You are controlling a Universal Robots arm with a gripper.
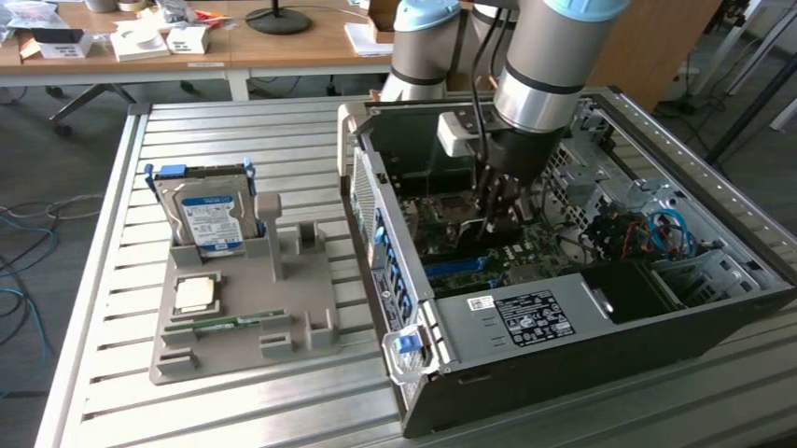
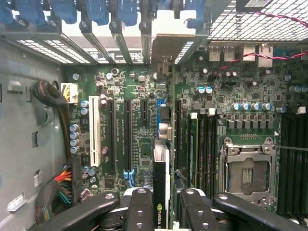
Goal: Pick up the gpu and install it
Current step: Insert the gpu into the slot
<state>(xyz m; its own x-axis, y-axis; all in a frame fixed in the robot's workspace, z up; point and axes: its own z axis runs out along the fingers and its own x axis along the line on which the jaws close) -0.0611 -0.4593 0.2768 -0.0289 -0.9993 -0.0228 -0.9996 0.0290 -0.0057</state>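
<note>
The install step seems in hand: the gripper (image 2: 165,199), clamped on the gpu (image 2: 161,166) edge-on over the motherboard (image 2: 139,139), probably needs square alignment with 1 slot

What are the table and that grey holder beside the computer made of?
Table: looks like bare aluminium, with pale silvery ribbed slats and a dull sheen. Holder: probably plastic, matte grey-beige, formed in chunky blocks and slots; whether it is moulded or printed can't be told.
</note>
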